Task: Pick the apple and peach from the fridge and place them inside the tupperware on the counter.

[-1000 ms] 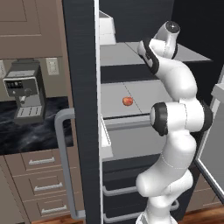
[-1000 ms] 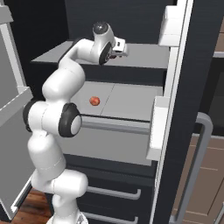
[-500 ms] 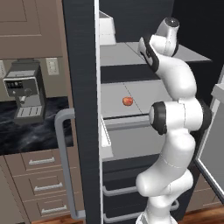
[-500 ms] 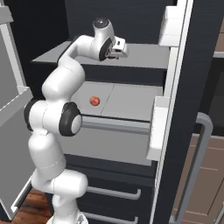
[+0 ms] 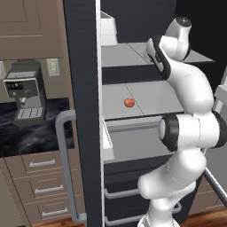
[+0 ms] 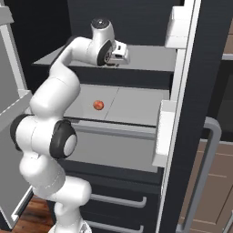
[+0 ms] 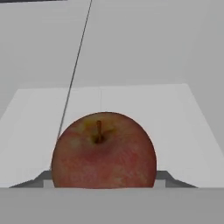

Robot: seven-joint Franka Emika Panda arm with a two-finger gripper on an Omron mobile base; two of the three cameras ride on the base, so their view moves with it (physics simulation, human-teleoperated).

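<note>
In the hand view the apple [image 7: 104, 148], red with a short stem, sits between the fingertips of my gripper [image 7: 104, 180], which is shut on it over a pale shelf. From the right base view my gripper [image 6: 122, 54] is at the upper shelf inside the open fridge [image 6: 182, 136]. The peach [image 5: 129, 102], small and orange-red, lies on the middle shelf below; the same peach [image 6: 98, 105] also shows from the right. The counter [image 5: 26, 135] runs left of the fridge. The tupperware is out of view.
A grey coffee machine [image 5: 24, 95] stands on the counter under brown wall cabinets. The fridge door [image 5: 82, 88] with its curved bar handle [image 5: 66, 168] stands open to the left of the arm. Door bins [image 6: 164, 136] jut out on the right.
The arm's upper links and hand have drawn back slightly at the upper shelf. The peach has stayed where it was on the middle shelf.
</note>
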